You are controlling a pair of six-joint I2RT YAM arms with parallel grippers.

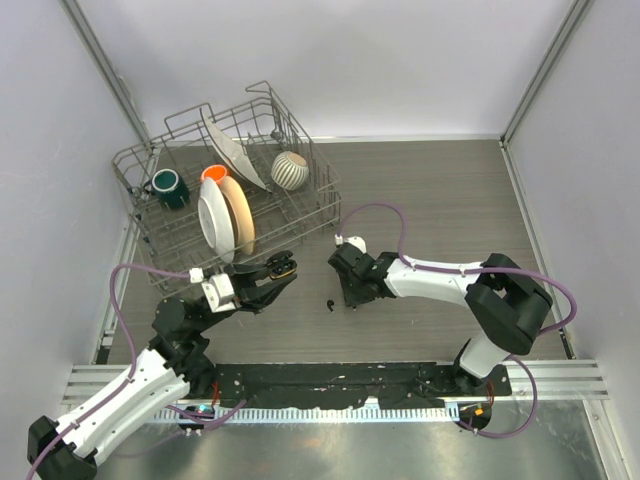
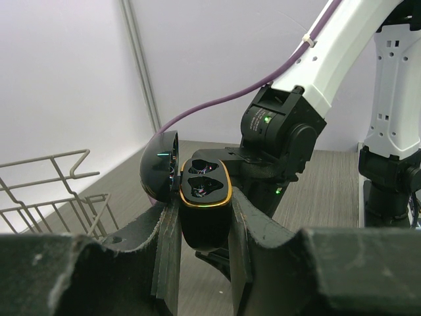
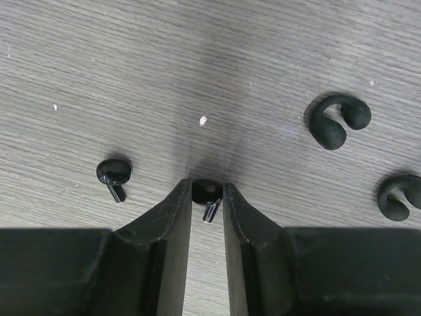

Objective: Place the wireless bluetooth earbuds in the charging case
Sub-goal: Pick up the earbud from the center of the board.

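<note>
left tool (image 2: 204,217) is clamped tight on the charging case (image 2: 205,195). the lid (image 2: 160,172) is flipped open and the sockets tilt up so buds can go in. right of the case, low on the counter (image 3: 263,52), the right tool (image 3: 207,187) stands narrow around one earbud (image 3: 206,191). the pads look touching it, but i can't tell if it's truly gripped. the second earbud (image 3: 114,173) and two ear hooks (image 3: 339,120) lie loose, also right of the case. the sockets are dark, maybe empty. the case base is hidden by the pads.

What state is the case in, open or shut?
Open. In the left wrist view the case has its lid swung back to the left, baring two wells inside a gold rim.
</note>
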